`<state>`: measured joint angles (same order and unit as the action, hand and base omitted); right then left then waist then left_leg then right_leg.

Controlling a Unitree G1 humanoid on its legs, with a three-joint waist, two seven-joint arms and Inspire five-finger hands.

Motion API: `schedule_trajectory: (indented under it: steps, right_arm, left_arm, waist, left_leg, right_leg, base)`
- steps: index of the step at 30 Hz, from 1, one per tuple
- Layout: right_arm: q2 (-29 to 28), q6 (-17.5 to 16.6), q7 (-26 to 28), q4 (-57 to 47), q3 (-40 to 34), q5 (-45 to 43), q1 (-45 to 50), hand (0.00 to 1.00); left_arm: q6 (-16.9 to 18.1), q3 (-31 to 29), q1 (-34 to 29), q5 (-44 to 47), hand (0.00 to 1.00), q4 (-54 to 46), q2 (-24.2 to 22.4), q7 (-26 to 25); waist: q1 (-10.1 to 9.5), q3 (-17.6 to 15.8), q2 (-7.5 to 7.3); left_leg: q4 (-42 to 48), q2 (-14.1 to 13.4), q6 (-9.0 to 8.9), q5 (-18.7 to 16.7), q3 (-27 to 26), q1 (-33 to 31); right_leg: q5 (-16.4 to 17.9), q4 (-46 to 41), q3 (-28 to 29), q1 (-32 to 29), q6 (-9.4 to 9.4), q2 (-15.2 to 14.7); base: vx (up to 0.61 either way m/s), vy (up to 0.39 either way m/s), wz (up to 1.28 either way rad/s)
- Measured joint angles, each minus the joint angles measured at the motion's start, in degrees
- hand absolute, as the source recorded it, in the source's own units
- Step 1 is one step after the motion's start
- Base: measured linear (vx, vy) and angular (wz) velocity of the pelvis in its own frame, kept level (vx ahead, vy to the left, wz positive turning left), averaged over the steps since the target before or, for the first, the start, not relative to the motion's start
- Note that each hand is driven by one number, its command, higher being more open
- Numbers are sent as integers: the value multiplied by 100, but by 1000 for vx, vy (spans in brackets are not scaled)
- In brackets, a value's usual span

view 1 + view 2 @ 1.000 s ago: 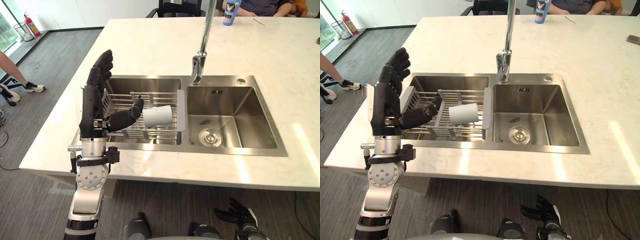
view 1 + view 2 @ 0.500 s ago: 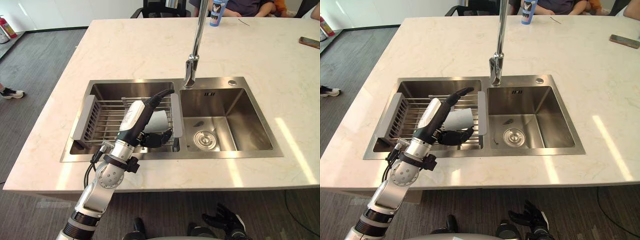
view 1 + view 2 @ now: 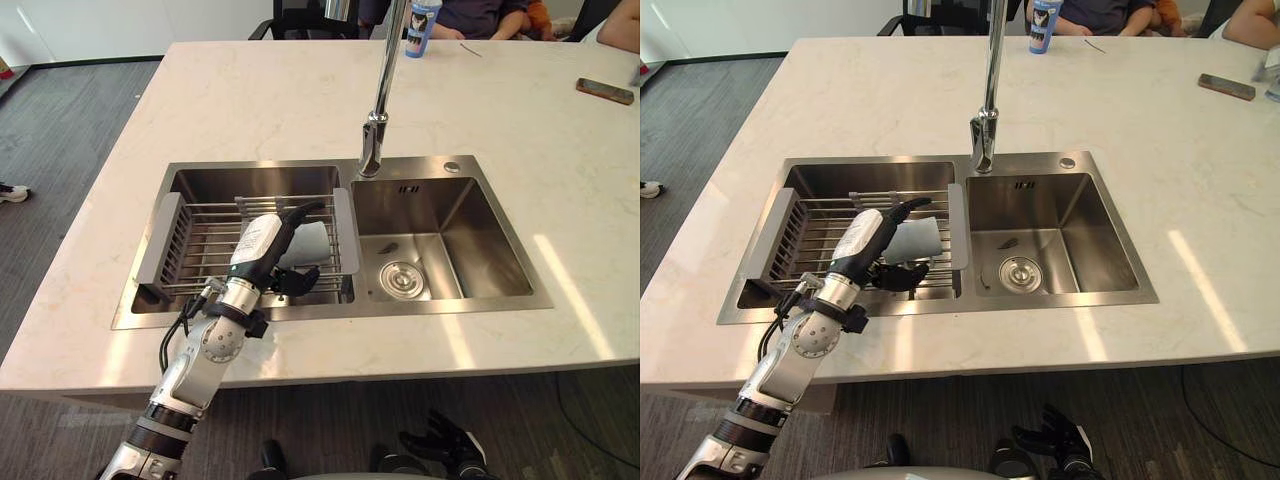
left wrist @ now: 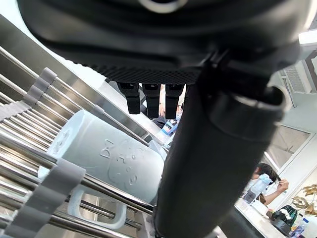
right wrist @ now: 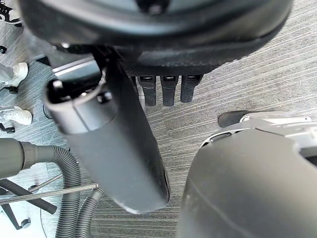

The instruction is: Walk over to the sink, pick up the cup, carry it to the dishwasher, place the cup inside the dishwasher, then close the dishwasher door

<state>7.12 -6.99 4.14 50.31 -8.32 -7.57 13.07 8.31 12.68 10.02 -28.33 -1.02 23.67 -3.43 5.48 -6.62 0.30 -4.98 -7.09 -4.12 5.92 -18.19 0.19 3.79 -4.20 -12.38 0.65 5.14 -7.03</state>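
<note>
Pale marbled stone makes up the desk (image 3: pixel 250 100), smooth and glossy, and set into it is a double sink (image 3: pixel 300 165) of brushed steel. Across the left basin sits a wire rack (image 3: pixel 195 240) with thin steel rods and grey end plates.

Our left hand (image 3: pixel 262 245) reaches over the rack's near edge. Its thumb (image 3: pixel 305 210) is spread wide from the fingers (image 3: pixel 298 280), which reach out on the far side. Our right hand (image 3: pixel 450 447) hangs low by the floor with its fingers loose, well away, so the left is plainly the one to lift.

The cup (image 3: pixel 314 243) lies on its side on the rods, just beyond the left palm, in the gap between the thumb and the fingers. We judge its long axis to run side to side along the wires, crosswise to the reaching arm. The hand brackets it but does not look clamped; we cannot tell whether anything touches yet.

The cup is a pale blue-white cylinder, matte and hard-looking, probably slick. Its small loop handle (image 4: pixel 94 213) drops between the rods and could snag as it is lifted.
</note>
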Motion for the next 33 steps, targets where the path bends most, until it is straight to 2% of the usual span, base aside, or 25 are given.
schedule_trajectory:
  steps: [7, 19, 24, 29, 33]
  right_arm:
    - [-16, 1, 19, 0, 18, 0, 1, 90]
    - [-112, 22, 57, 0, 31, 1, -9, 90]
    - [-108, 41, 85, 0, 35, 2, -10, 90]
    - [-96, 73, 119, -9, 34, 49, -11, 90]
    - [-55, 120, 177, -9, 41, 61, -32, 90]
  left_arm:
    - [-35, -12, 197, -100, 90, 150, 66, -10]
    - [-72, -5, 711, -84, 90, 181, 452, 214]
    - [-70, 42, 827, -85, 90, 186, 780, 463]
    - [-48, 488, 1044, -79, 90, 427, 1338, 862]
    - [-30, 675, 1354, 32, 90, 597, 1535, 1043]
  waist:
    - [14, -1, 1]
    - [16, -4, 7]
    - [63, -8, 14]
    - [70, -14, 24]
    - [86, -40, 67]
  left_leg:
    - [-5, 10, 0, 0, -2, -31]
    - [-5, 25, -1, 1, 71, -73]
    - [-5, 29, 0, 1, 80, -58]
    - [-6, 33, 0, 1, 91, -62]
    - [-6, 38, -1, 1, 105, -67]
  right_leg:
    - [-71, 145, -6, 31, 17, 6]
    - [-90, 245, -71, 106, 24, 7]
    - [-92, 247, -92, 104, 22, 5]
    - [-92, 264, -105, 108, 22, 3]
    - [-94, 289, -125, 126, 25, 1]
  base:
    - [0, 0, 0]
    - [12, 3, 2]
    - [0, 0, 0]
    - [0, 0, 0]
    - [0, 0, 0]
